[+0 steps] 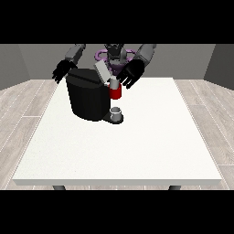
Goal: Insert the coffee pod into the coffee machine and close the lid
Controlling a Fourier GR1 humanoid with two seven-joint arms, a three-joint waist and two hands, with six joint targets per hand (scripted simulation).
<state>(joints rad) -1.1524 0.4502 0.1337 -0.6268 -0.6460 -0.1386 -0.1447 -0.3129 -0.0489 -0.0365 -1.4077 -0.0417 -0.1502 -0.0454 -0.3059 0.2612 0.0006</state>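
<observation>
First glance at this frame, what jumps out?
The black coffee machine at the table's far left, its grey lid tilted up. Next, the red part on its front above a small grey cup. The robot hand at the view's right hovers by the lid, fingers spread.

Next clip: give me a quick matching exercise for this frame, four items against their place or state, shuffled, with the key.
Items:
1. coffee machine
2. lid
3. cup
4. robot hand at the view's left

Descriptions:
A. small, grey, on the machine's base
B. raised, tilted open
C. black body, on the white table
D. behind the machine's top, touching nothing

Pairs: 1-C, 2-B, 3-A, 4-D
</observation>
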